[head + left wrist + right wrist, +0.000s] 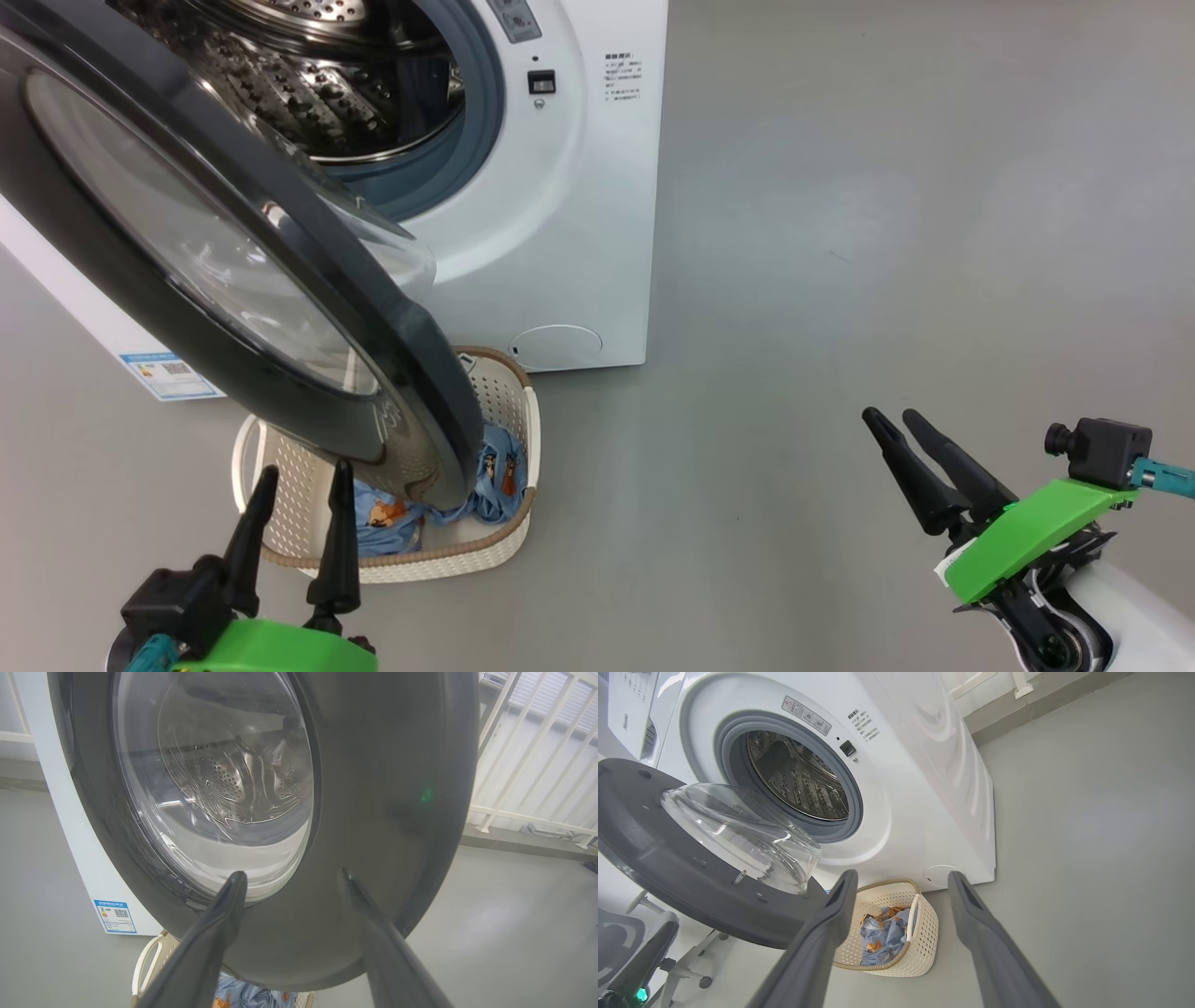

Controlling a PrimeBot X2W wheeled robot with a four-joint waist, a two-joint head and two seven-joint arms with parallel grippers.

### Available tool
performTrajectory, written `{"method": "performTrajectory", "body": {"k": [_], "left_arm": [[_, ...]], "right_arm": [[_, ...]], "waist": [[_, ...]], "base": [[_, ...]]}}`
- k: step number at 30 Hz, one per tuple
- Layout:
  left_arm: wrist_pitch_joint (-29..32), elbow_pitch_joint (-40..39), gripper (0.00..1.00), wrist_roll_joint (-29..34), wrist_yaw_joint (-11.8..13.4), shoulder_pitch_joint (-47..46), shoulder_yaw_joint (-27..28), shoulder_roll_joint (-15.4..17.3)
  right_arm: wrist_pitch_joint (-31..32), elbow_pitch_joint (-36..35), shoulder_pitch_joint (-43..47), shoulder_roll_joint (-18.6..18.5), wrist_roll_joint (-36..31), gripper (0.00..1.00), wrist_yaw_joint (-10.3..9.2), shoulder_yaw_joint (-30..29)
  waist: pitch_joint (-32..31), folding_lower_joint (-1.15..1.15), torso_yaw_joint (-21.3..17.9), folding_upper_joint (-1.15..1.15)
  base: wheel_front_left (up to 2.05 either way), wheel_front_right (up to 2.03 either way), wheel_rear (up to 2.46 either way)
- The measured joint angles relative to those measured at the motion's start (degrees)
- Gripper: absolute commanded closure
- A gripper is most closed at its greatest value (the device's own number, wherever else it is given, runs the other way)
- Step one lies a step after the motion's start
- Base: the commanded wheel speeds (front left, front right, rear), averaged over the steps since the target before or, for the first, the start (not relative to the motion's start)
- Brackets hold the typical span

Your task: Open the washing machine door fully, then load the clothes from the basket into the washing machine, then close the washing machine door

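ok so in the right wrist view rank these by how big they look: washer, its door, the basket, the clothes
Largest to smallest:
1. washing machine
2. door, though it stands open toward the camera, so nearness makes it look bigger
3. basket
4. clothes, lying inside the basket

— What do we have ahead of us?
— The door point(373, 788): its black rim sits close before our left gripper point(292, 873), whose fingers stand spread apart.
— And below it?
— We glimpse the basket point(164, 943) with the clothes point(243, 996) inside. The washing machine point(70, 835) and its blue label point(115, 916) are on the left, a white railing point(528, 765) on the right.
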Motion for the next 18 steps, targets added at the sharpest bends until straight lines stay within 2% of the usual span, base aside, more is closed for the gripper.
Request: {"method": "performTrajectory", "body": {"k": [2,8,18], "left_arm": [[0.00,0.00,0.00,0.00,0.00,0.13,0.09,0.00],[0.00,-0.02,0.00,0.00,0.00,0.57,0.30,-0.01],[0.01,0.00,0.00,0.00,0.00,0.64,0.71,-0.04]], "right_arm": [[-0.15,0.26,0.18,0.21,-2.81,0.00,0.00,-1.71],[-0.18,-1.19,4.15,2.68,-13.36,0.00,0.00,-12.38],[-0.18,-4.00,10.11,7.21,-26.44,0.00,0.00,-22.37]], "waist": [[0.03,0.00,-0.02,0.00],[0.34,0.00,0.21,0.00],[0.25,0.00,0.61,0.00]], "base": [[0.00,0.00,0.00],[0.00,0.00,0.00],[0.00,0.00,0.00]]}}
